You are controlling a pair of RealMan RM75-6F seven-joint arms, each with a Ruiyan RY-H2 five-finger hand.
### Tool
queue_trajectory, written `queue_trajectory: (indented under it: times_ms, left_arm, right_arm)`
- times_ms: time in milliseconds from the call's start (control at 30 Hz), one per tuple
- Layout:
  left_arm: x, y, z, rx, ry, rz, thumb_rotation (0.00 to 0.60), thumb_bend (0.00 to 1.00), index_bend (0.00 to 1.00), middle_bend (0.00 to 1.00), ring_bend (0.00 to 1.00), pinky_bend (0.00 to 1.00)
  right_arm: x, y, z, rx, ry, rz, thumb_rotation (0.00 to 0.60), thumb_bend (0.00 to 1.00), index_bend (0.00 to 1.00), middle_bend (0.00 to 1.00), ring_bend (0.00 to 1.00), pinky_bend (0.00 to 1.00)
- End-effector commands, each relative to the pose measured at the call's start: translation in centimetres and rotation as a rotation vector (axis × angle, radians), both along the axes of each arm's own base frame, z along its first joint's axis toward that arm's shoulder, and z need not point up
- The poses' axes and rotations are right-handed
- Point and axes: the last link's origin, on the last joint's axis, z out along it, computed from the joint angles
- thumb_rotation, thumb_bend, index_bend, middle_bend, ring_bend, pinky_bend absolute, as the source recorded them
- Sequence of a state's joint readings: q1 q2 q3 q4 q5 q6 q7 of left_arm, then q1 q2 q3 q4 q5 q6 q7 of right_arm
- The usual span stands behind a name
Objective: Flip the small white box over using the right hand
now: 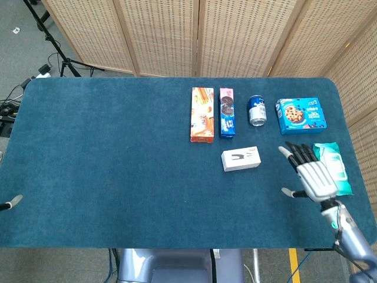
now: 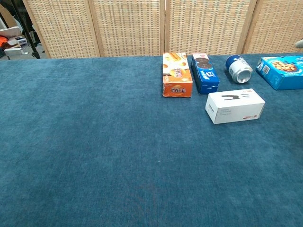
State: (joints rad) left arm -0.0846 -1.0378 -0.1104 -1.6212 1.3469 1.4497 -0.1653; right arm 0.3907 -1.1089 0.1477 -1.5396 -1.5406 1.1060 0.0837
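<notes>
You have bright, even light from above; shadows stay short and soft, nothing glares, and both views are sharp from near to far.

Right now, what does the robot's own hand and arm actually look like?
The right hand has a silvery-white ribbed back, black fingers and pale grey tips. Below it a grey-blue wrist shows a small green light and thin coloured wires. Of the left hand, only a grey fingertip with a dark end shows at the table's edge.
</notes>
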Motion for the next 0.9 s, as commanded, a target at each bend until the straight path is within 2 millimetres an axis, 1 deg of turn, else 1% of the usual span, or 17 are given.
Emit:
queue_trajectory:
  times_ms: [33, 100, 200, 333, 400, 500, 567, 700, 800, 900]
  left_arm:
    - [0.0, 0.3, 0.1, 0.006, -0.002, 0.007, 0.6, 0.0, 0.0, 0.0, 0.0, 0.0]
    - [0.0, 0.6, -0.1, 0.001, 0.001, 0.017, 0.6, 0.0, 0.0, 0.0, 0.0, 0.0]
    - [-0.2, 0.9, -0.3, -0.012, 0.004, 0.036, 0.6, 0.0, 0.0, 0.0, 0.0, 0.0]
    - [-0.5, 1.2, -0.5, -0.018, 0.005, 0.056, 0.6, 0.0, 0.0, 0.0, 0.0, 0.0]
    - [-0.6, 1.3, -0.5, -0.017, 0.007, 0.063, 0.6, 0.0, 0.0, 0.0, 0.0, 0.0]
    - [-0.8, 1.5, -0.7, -0.016, 0.009, 0.075, 0.6, 0.0, 0.0, 0.0, 0.0, 0.0]
    - [-0.8, 1.6, -0.7, -0.016, 0.011, 0.081, 0.6, 0.0, 0.0, 0.0, 0.0, 0.0]
    - [-0.8, 1.8, -1.0, -0.022, 0.018, 0.088, 0.6, 0.0, 0.0, 0.0, 0.0, 0.0]
    - [-0.8, 1.9, -1.2, -0.026, 0.024, 0.091, 0.6, 0.0, 0.0, 0.0, 0.0, 0.0]
    - [-0.8, 2.0, -1.3, -0.03, 0.026, 0.094, 0.6, 0.0, 0.0, 0.0, 0.0, 0.0]
  right_arm:
    - [1.3, -4.5, -1.8, 0.076, 0.049, 0.018, 0.6, 0.0, 0.0, 0.0, 0.0, 0.0]
    - [1.7, -6.0, -2.9, 0.117, 0.07, 0.01, 0.6, 0.0, 0.0, 0.0, 0.0, 0.0]
    - [2.1, -7.7, -4.3, 0.175, 0.085, -0.014, 0.6, 0.0, 0.0, 0.0, 0.0, 0.0]
    - [2.6, -9.7, -6.0, 0.205, 0.119, -0.017, 0.6, 0.0, 0.06, 0.0, 0.0, 0.02]
    - [2.6, -10.5, -6.5, 0.21, 0.143, -0.015, 0.6, 0.03, 0.08, 0.0, 0.0, 0.05]
    - [2.7, -11.4, -7.3, 0.219, 0.173, -0.011, 0.6, 0.13, 0.12, 0.01, 0.0, 0.07]
    - [2.7, -11.9, -7.6, 0.222, 0.191, -0.005, 0.6, 0.2, 0.16, 0.05, 0.0, 0.09]
    - [2.7, -12.3, -8.2, 0.232, 0.195, -0.008, 0.6, 0.3, 0.24, 0.11, 0.02, 0.16]
    - [2.6, -12.4, -8.6, 0.237, 0.19, -0.005, 0.6, 0.37, 0.28, 0.17, 0.07, 0.19]
    - [2.5, -12.4, -8.9, 0.234, 0.171, -0.006, 0.6, 0.44, 0.35, 0.27, 0.18, 0.27]
